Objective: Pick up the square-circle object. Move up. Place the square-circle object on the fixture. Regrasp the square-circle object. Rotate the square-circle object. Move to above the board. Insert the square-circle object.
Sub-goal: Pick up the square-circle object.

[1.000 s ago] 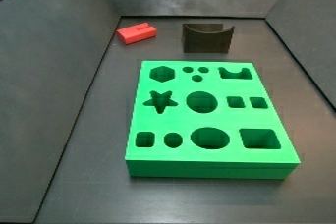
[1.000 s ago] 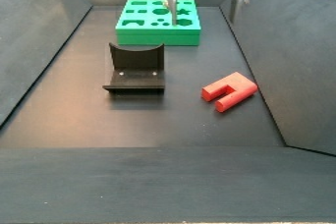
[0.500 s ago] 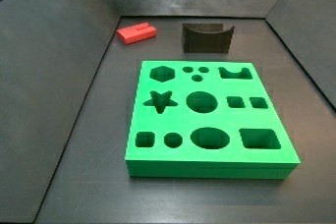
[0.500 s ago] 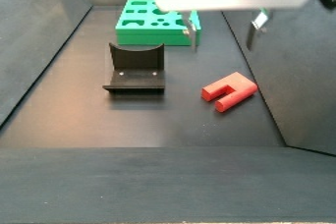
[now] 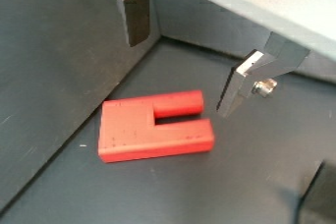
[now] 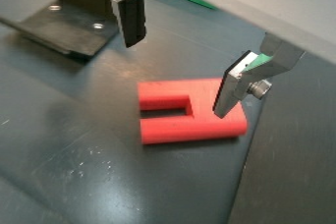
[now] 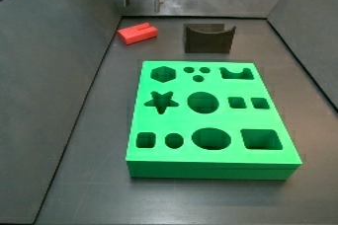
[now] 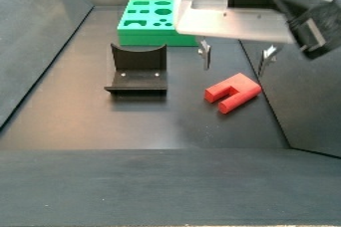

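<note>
Fingers (image 6: 132,20) spread wide: your gripper (image 8: 237,56) hovers above the square-circle object (image 8: 230,93), which lies flat on the worktop (image 8: 160,131) beside the fixture (image 8: 136,72), untouched.

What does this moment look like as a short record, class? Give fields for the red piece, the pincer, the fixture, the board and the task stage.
red piece: square-circle object lying flat on the dark floor, notch and two legs visible
pincer: pincer open, above the piece, fingers apart on either side, not touching it
fixture: fixture on the floor, beside the piece, nothing on it
board: board green, no piece in any hole
task stage: pick-up not yet done; piece not grasped
</note>
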